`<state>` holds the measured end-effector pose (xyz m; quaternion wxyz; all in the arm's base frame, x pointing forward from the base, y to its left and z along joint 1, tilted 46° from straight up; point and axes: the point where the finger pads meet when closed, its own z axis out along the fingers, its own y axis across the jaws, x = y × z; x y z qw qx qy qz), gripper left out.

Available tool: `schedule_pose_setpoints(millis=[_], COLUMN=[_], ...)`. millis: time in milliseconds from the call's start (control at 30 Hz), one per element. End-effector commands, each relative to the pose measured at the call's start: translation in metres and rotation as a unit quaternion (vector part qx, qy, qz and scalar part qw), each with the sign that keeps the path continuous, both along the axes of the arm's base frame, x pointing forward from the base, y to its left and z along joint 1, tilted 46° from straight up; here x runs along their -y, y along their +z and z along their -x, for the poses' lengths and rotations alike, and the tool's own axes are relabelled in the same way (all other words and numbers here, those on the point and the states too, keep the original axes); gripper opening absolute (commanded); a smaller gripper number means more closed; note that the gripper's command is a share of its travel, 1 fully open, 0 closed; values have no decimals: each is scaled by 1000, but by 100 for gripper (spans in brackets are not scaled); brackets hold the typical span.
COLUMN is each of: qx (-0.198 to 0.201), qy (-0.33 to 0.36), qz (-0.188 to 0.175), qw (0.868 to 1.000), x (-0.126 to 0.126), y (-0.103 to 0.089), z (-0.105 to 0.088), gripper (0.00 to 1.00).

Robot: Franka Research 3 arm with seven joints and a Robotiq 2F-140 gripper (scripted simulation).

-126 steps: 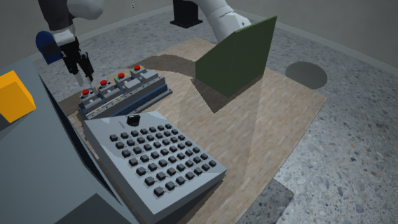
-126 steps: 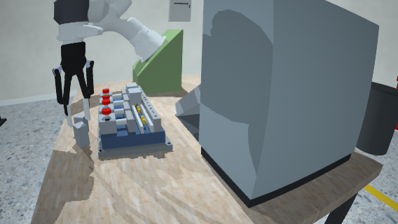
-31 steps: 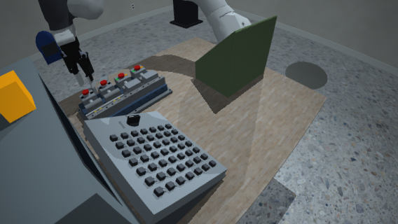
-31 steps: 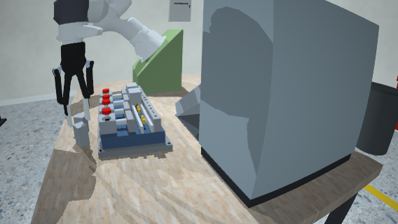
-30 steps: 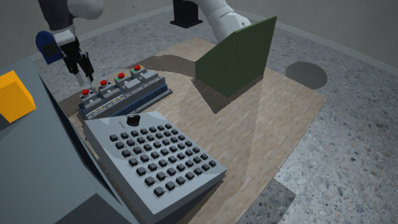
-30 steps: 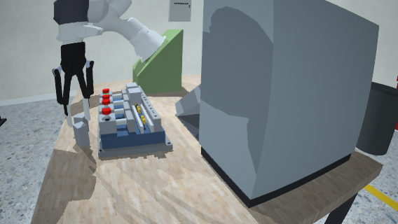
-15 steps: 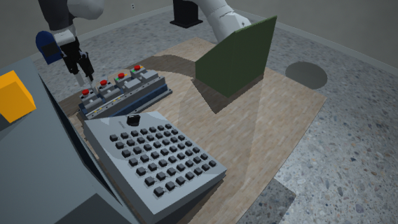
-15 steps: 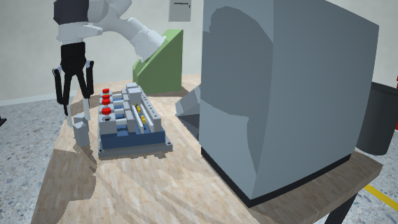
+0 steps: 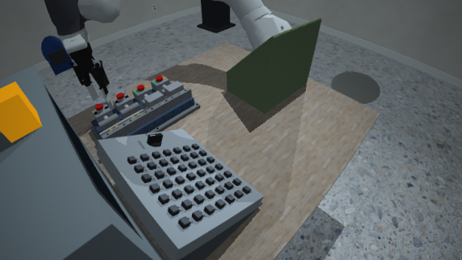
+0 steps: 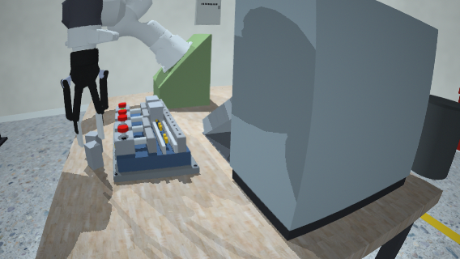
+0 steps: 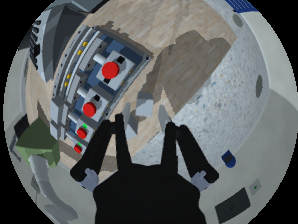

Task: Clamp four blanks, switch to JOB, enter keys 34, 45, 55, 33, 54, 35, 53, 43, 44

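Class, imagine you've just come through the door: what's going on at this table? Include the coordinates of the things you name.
A robot arm is loading blanks into a row of four vises (image 9: 148, 111) (image 10: 154, 162) (image 11: 116, 82). Its open hand (image 9: 100, 94) (image 10: 90, 137) (image 11: 144, 109) hangs over two blanks (image 10: 95, 155) (image 11: 145, 105) beside the row, gripping neither. The two far stations hold blanks, with green lenses lit; the two near ones have none. No key (image 9: 189, 188) is lit.

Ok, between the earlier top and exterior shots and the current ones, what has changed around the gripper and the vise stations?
Nothing visibly changed. The gripper hangs at the same spot, open, with nothing taken hold of or let go. The nearer loose blank, the red valve knobs and the selector all stayed as they were.
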<state>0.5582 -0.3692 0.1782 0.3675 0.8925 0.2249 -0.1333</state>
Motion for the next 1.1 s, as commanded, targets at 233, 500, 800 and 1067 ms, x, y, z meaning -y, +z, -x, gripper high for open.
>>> schedule_pose_setpoints(millis=[233, 500, 800, 1067], qx=[1, 1, 1, 1], qy=[0, 0, 0, 0], qz=[1, 1, 1, 1], qw=[1000, 1000, 1000, 1000], x=[2, 5, 8, 10], y=[-2, -4, -7, -10], z=[1, 1, 1, 2], gripper=[40, 40, 40, 40])
